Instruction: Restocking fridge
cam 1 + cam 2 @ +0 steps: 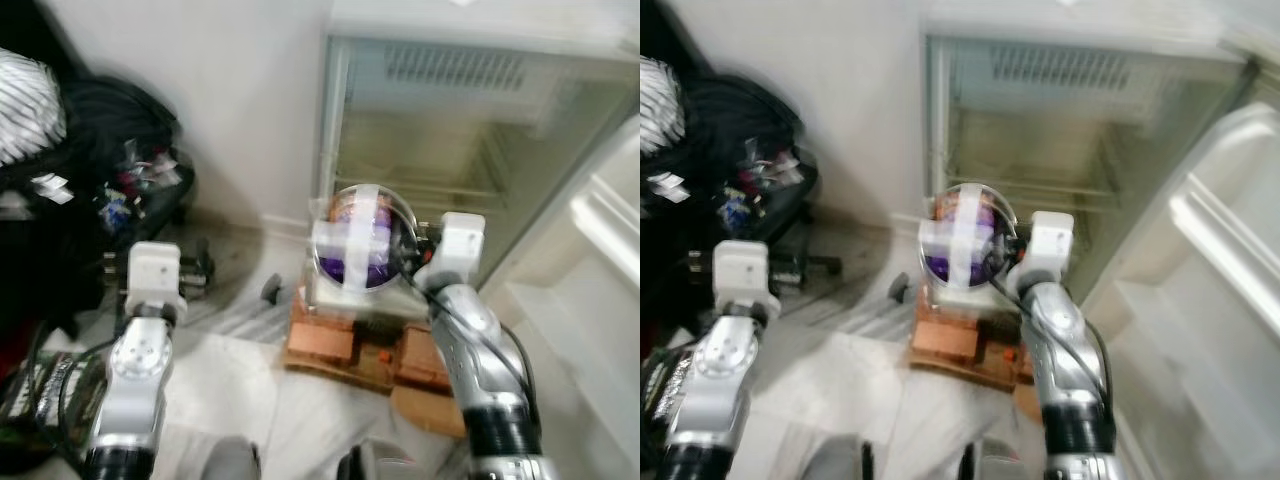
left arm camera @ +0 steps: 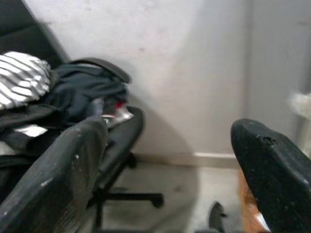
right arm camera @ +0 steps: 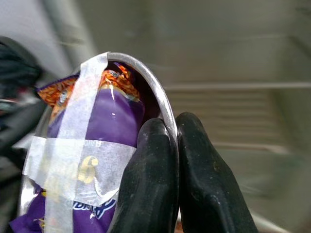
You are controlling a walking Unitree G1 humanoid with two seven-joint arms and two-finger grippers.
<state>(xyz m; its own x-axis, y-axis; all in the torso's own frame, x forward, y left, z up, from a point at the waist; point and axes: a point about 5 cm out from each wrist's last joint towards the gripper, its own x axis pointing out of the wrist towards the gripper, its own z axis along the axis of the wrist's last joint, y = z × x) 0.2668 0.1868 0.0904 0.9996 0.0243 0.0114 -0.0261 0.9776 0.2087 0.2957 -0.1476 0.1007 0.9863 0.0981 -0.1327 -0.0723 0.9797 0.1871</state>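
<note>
Your right gripper [image 3: 172,160] pinches the rim of the round steel bowl [image 1: 362,238], taped over a purple snack packet, holding it before the open white fridge [image 1: 470,150], likely ready for shelving, while your left gripper [image 2: 165,179] hangs wide open, holding nothing.

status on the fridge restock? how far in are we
Done: the fridge stands open in front of the robot, and its visible shelves look bare. In hand: the right gripper is pinched on the rim of a metal bowl taped over purple snack packets, held up before the opening. The left gripper is open, toward the office chair. Left: set the bowl on a shelf, then shut the door.
</note>
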